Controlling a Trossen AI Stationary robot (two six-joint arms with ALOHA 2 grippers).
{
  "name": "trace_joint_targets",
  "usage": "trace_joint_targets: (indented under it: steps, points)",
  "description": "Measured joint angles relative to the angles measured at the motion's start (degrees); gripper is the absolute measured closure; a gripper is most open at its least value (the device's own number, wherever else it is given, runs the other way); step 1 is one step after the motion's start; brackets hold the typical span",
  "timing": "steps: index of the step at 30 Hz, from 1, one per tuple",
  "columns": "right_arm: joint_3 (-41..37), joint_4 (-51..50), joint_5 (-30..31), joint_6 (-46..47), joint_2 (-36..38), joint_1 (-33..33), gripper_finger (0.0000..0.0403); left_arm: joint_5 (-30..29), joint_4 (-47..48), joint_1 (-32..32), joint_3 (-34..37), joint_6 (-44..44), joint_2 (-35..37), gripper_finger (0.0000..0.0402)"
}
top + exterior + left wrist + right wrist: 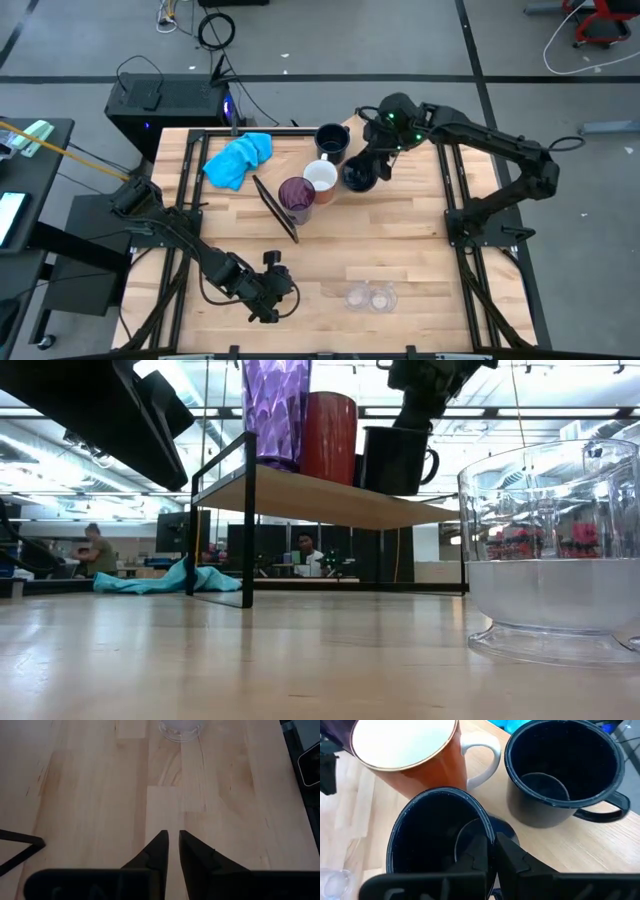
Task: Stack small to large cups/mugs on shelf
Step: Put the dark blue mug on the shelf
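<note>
On the shelf (330, 498) stand the purple tumbler (276, 410), a mug that is red outside and white inside (405, 745), and a dark navy mug (565, 765). My right gripper (492, 842) is shut on a second navy mug (395, 460) right beside the red one, over the shelf. Two small clear cups (368, 296) sit on the table near its front edge. To their left my left gripper (174, 836) hovers above bare wood, its fingers a narrow gap apart with nothing between them. My right gripper pinches the navy mug's wall at the rim (485, 827), one finger inside the mug and one outside. The fingers come slanting down from above. The mug hangs mouth up below them, handle (430, 465) out to one side; whether its base touches the shelf I cannot tell.
A bright blue cloth (238, 158) lies at the table's far left. The shelf's black frame end (275, 207) stands near the tumbler. Bare tabletop lies between the shelf and the clear cups. People sit in the room beyond the table.
</note>
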State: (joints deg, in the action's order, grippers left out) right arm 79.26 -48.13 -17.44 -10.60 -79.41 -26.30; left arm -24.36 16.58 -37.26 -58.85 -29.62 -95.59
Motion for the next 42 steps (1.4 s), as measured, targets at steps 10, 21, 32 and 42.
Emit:
trace_joint_targets:
  steps: [10, 21, 32, 42]
  points:
    - [0.1, 0.1, -0.4, -1.9, -1.1, -2.3, 0.0379, 0.0, -0.4, 0.0, 0.0, -1.3, 0.0, 0.0345]
    - [0.1, 0.7, 0.2, -3.2, -2.4, -3.3, 0.0375, 0.0, -0.5, 0.0, 0.0, -2.5, 0.0, 0.0350]
    - [-0.1, 3.2, 1.7, -3.8, -4.3, -3.2, 0.0328, 0.0, -0.5, 0.0, 0.0, -2.5, 0.0, 0.0352]
    - [-0.1, 4.4, 3.3, -4.1, -4.3, -3.2, 0.0324, 0.0, -0.5, 0.0, 0.0, -2.4, 0.0, 0.0353]
